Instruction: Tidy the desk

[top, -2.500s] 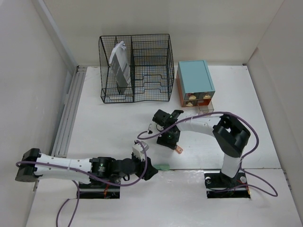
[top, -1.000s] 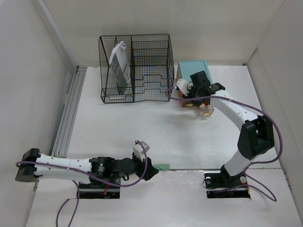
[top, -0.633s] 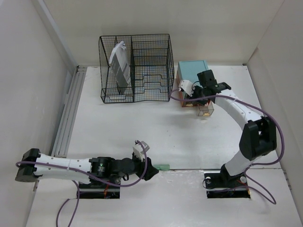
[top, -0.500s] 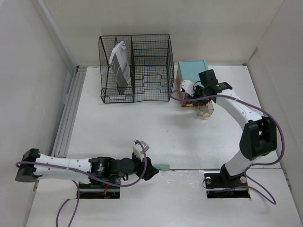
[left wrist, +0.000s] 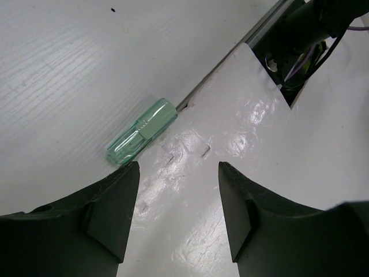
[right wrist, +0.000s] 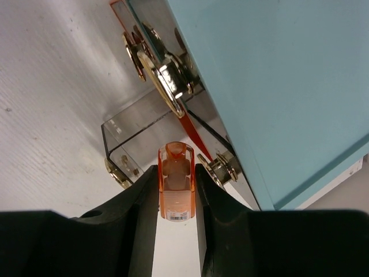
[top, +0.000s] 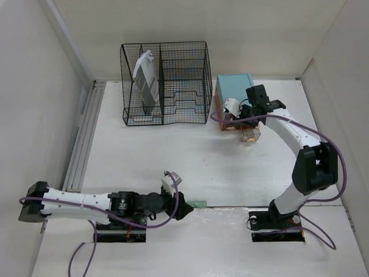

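Since earlier, right gripper [right wrist: 176,173] crossed the desk [top: 144,150] to the far-right drawer box [top: 233,88], clamped on orange piece [right wrist: 176,187] over open drawer [right wrist: 131,137]; left gripper [left wrist: 177,168] stayed open beside green piece [left wrist: 141,131], near edge.

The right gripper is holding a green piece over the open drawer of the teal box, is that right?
Not green: the right wrist view shows the right gripper holding an orange piece over the open drawer of the teal box.

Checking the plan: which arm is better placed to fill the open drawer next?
Right. The right tool holds the orange piece at the open drawer; the left tool is far off, empty.
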`<state>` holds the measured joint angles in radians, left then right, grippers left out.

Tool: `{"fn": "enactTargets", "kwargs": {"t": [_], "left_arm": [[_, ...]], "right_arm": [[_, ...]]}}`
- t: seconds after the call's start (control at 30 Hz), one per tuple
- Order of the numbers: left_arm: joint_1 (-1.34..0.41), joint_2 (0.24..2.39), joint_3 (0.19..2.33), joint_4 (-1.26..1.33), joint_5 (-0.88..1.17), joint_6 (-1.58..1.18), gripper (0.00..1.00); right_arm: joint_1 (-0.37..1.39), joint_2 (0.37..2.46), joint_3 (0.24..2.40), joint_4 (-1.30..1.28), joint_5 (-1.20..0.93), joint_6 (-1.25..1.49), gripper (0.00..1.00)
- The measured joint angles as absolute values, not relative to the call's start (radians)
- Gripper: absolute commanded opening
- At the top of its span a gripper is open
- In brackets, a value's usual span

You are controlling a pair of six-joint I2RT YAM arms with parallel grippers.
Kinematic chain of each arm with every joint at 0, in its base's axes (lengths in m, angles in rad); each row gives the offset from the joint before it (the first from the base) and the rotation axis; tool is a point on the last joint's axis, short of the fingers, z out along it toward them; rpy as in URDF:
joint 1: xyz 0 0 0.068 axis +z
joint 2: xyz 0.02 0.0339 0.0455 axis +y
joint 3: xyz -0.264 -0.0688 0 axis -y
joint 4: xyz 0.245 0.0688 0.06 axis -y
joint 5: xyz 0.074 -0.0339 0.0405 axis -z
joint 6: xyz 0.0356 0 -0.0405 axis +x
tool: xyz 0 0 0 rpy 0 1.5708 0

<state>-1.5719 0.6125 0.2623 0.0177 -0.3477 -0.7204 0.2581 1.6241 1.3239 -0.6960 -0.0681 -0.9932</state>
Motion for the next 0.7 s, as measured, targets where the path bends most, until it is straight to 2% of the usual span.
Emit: {"fn": "enactTargets", "kwargs": {"t": [0.17, 0.33, 0.57, 0.7], "left_arm": [[-1.572, 0.612, 0.262, 0.018, -0.348, -0.719, 0.54], [-1.572, 0.612, 0.262, 0.018, -0.348, -0.719, 0.54], [-1.572, 0.612, 0.262, 0.018, -0.347, -0.718, 0.54], [-1.572, 0.612, 0.262, 0.018, -0.343, -0.718, 0.54]], "right_arm": [[0.254, 1.631, 1.299, -0.703, -0.050, -0.997, 0.08], [0.254, 1.644, 1.279, -0.710, -0.040, -0.999, 0.28], [0.253, 1.644, 1.274, -0.705, -0.029, -0.999, 0.34], [0.248, 1.644, 1.274, -0.697, -0.022, -0.999, 0.34]]}}
